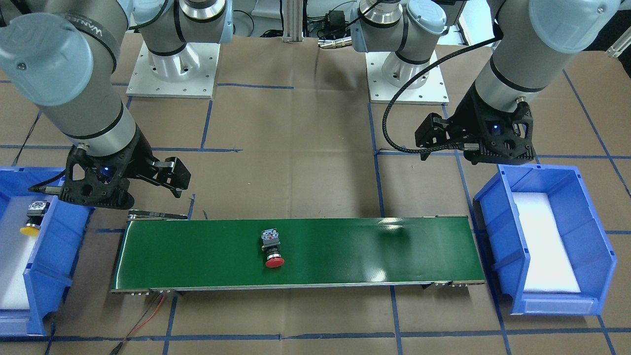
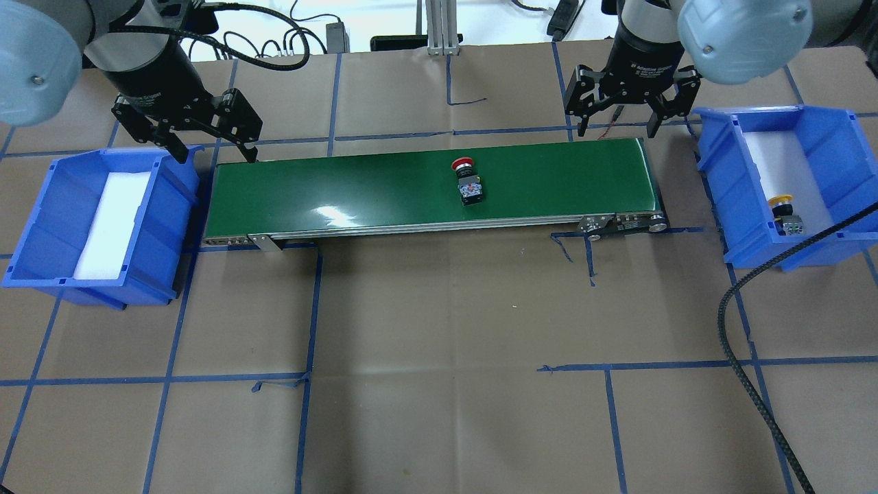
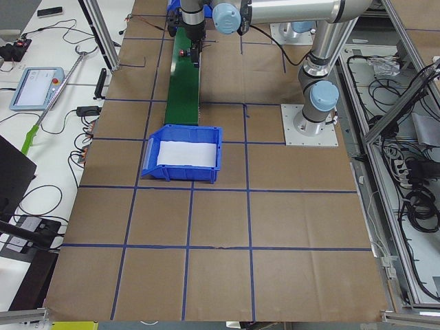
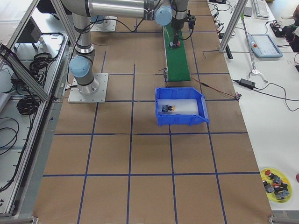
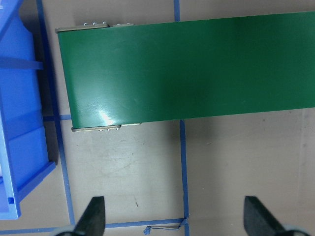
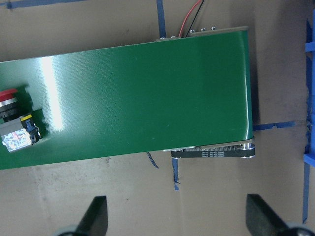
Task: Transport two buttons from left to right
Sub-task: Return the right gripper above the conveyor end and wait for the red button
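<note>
The red-capped button (image 2: 468,182) lies on its side on the green conveyor belt (image 2: 343,192), right of the belt's middle. It also shows in the front view (image 1: 272,248) and at the left edge of the right wrist view (image 6: 15,123). The yellow-capped button (image 2: 785,213) lies in the blue bin (image 2: 713,171) on the robot's right, also in the front view (image 1: 33,217). My left gripper (image 2: 218,154) is open and empty above the belt's left end (image 5: 175,219). My right gripper (image 2: 617,129) is open and empty above the belt's right end (image 6: 177,216).
A blue bin (image 2: 41,226) with a white foam liner and no buttons stands on the robot's left of the belt. Red and black wires (image 1: 148,315) run from the belt's right end. A black cable (image 2: 754,384) crosses the brown table at the right.
</note>
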`<state>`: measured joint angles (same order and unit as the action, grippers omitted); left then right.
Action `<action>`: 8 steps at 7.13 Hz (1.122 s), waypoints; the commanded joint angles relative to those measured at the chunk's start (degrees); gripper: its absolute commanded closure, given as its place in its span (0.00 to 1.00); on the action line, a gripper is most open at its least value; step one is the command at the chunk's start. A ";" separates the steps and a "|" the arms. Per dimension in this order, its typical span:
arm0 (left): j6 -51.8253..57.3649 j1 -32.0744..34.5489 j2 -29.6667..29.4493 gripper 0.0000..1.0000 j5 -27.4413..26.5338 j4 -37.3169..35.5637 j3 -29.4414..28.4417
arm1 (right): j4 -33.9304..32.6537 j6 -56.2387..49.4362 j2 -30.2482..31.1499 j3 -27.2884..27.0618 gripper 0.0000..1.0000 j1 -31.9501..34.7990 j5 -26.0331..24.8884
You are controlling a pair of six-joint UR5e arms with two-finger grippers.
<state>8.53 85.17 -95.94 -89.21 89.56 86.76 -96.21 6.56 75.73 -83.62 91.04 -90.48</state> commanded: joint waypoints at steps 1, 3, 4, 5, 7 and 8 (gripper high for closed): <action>0.00 0.00 -0.13 0.00 0.00 0.00 -0.28 | -4.57 -0.67 -1.98 -0.40 0.00 -0.08 0.04; 0.00 0.00 -0.13 0.00 0.00 0.00 -0.19 | -5.99 0.20 -4.09 -0.31 0.00 -0.17 0.30; 0.00 0.00 -0.04 0.00 0.00 0.00 -0.19 | -7.40 0.29 -4.53 -0.49 0.00 -0.17 0.48; 0.00 0.00 0.05 0.00 0.00 0.00 -0.02 | -7.50 0.21 -4.62 -1.53 0.00 -0.17 0.48; 0.00 0.00 0.05 0.00 0.00 0.00 0.07 | -7.59 0.21 -4.19 -3.91 0.00 -0.17 0.48; 0.00 0.00 0.05 0.00 0.00 0.00 0.07 | -7.59 0.29 -3.92 -3.92 0.00 -0.17 0.48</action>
<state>8.53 85.17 -95.91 -89.21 89.56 86.78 -103.76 6.80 71.51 -87.11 90.88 -90.01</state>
